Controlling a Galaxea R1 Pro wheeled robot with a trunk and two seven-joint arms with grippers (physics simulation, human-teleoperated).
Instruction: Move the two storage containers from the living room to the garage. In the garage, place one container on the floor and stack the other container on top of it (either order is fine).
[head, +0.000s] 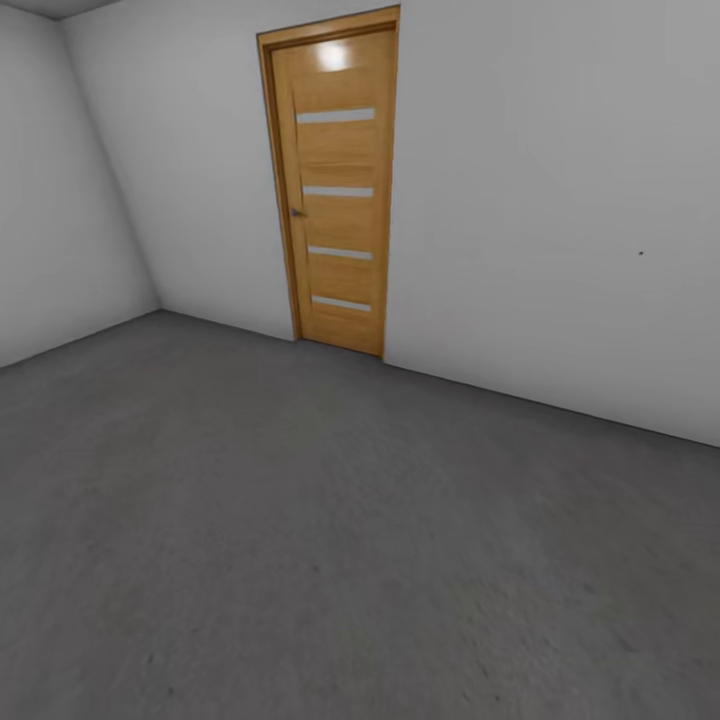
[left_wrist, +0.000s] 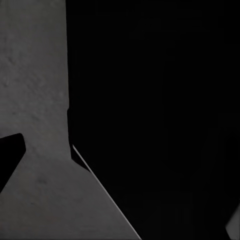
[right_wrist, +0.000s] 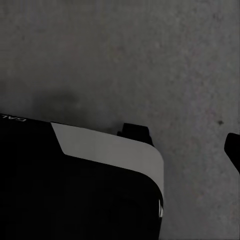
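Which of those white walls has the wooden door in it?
The wall straight ahead: the wooden door stands in it, near the corner. The left side wall is bare.

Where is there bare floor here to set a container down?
The dark grey floor is bare from the left wall to the white wall on the right, including the stretch before the wooden door. No patch looks crowded.

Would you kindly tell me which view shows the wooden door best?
The head view: the wooden door stands whole in the white wall. Both wrist views look at grey floor and dark robot parts instead.
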